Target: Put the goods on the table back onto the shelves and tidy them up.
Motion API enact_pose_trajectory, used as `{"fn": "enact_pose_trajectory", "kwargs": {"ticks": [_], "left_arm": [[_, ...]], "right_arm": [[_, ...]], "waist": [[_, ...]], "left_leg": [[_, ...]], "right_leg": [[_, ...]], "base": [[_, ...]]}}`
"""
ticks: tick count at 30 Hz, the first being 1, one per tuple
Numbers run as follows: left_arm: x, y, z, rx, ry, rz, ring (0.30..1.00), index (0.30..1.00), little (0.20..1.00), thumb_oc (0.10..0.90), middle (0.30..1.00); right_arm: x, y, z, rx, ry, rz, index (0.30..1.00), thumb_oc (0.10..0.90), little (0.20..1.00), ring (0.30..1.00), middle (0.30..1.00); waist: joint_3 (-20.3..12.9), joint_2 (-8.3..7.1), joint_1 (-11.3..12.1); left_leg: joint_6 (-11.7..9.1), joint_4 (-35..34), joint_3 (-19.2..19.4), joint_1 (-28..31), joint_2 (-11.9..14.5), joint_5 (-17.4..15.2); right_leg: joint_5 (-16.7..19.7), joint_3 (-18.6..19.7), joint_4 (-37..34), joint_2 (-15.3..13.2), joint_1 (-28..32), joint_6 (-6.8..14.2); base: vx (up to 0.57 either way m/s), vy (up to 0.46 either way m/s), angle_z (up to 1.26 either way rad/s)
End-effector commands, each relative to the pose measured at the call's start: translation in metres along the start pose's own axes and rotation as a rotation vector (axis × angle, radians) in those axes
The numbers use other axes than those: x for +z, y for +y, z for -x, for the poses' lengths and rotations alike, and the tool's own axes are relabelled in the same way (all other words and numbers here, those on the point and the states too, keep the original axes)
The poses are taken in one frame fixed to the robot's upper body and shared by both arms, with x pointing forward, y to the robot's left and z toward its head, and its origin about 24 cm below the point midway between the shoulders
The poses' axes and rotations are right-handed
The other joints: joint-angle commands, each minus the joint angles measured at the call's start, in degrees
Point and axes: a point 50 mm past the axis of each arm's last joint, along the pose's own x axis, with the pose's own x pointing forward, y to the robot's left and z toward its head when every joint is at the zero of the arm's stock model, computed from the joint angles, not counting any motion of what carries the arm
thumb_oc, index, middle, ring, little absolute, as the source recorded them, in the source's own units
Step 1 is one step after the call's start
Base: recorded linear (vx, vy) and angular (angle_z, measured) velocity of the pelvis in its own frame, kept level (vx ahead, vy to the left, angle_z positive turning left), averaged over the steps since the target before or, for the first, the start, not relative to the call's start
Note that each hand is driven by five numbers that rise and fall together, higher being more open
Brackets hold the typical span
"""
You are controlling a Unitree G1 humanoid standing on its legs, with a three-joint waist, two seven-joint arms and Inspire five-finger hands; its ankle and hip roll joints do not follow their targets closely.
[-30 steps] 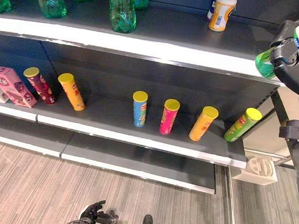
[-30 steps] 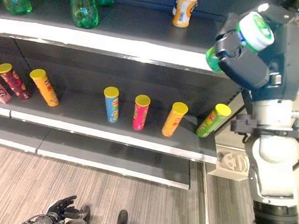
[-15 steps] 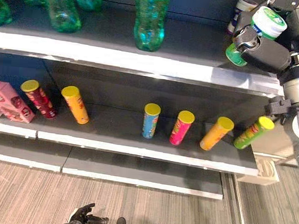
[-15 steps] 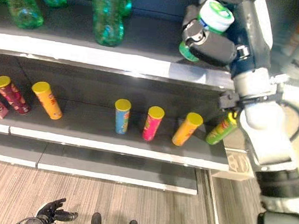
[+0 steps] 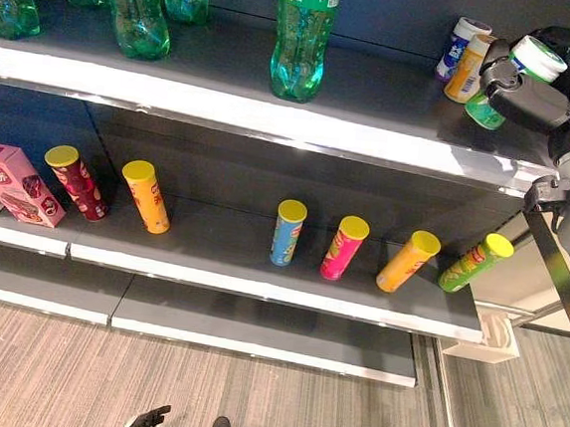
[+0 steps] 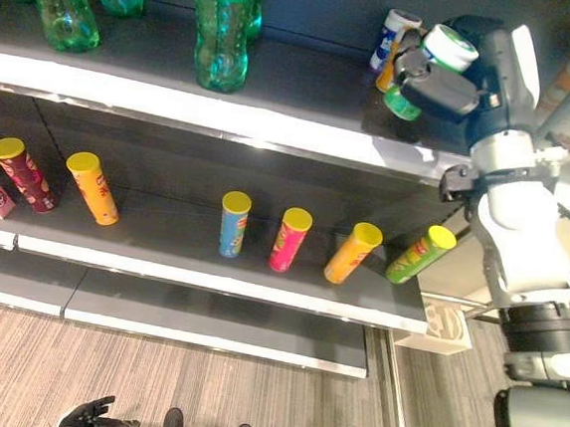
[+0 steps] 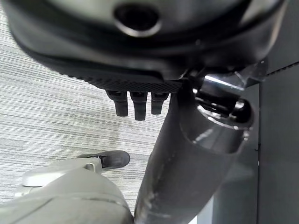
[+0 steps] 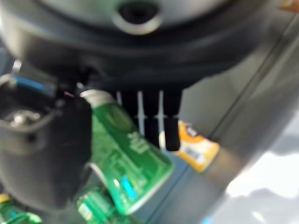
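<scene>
My right hand (image 5: 523, 97) is shut on a green canister with a white lid (image 5: 536, 58). It holds the canister tilted over the right end of the top shelf (image 5: 376, 87). Right beside it stand an orange canister (image 5: 467, 70) and a blue-and-white one (image 5: 459, 44). In the right wrist view the green canister (image 8: 128, 163) sits between my thumb and fingers (image 8: 161, 119), with the orange canister (image 8: 194, 149) just past them. My left hand (image 5: 152, 426) hangs low near the floor, fingers relaxed and holding nothing.
Green bottles (image 5: 303, 35) stand along the top shelf. On the middle shelf (image 5: 223, 238), several yellow-lidded chip tubes (image 5: 344, 247) lean in a row, with pink boxes (image 5: 13, 182) at the left. A white stool (image 5: 497, 337) stands beside the shelf's right foot.
The camera has shifted. My right hand has carried the green canister inward over the top shelf, close to the orange canister. The left hand stays low.
</scene>
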Motion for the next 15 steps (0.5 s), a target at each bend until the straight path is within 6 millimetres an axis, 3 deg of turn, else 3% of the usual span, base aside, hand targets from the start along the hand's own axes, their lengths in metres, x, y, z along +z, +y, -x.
{"fn": "enact_pose_trajectory", "kwargs": {"ticks": [1,7,15], "left_arm": [[0.013,0.001,-0.003,0.001,-0.042,-0.048,0.9,0.9,0.9,0.8,0.9],[0.013,0.001,-0.003,0.001,-0.042,-0.048,0.9,0.9,0.9,0.8,0.9],[0.017,0.002,-0.005,0.008,-0.039,-0.049,0.9,0.9,0.9,0.8,0.9]], "right_arm": [[0.045,-0.036,-0.013,-0.133,-0.187,0.04,0.3,0.4,0.3,0.3,0.3],[0.045,-0.036,-0.013,-0.133,-0.187,0.04,0.3,0.4,0.3,0.3,0.3],[0.049,-0.037,-0.028,-0.126,-0.159,0.048,0.3,0.4,0.3,0.3,0.3]], "waist": [[-4.86,-0.1,1.97],[-4.86,-0.1,1.97],[-5.33,1.5,0.96]], "left_leg": [[-2.92,0.22,-0.18,4.25,1.39,-7.42],[-2.92,0.22,-0.18,4.25,1.39,-7.42],[-3.29,0.22,0.29,4.48,1.6,-7.58]], "right_leg": [[-2.09,-2.62,0.75,-2.76,-1.42,4.73],[-2.09,-2.62,0.75,-2.76,-1.42,4.73],[-2.6,-2.39,0.75,-2.6,-1.06,4.57]], "base": [[0.0,0.0,0.0],[0.0,0.0,0.0],[0.01,-0.022,-0.01]]}}
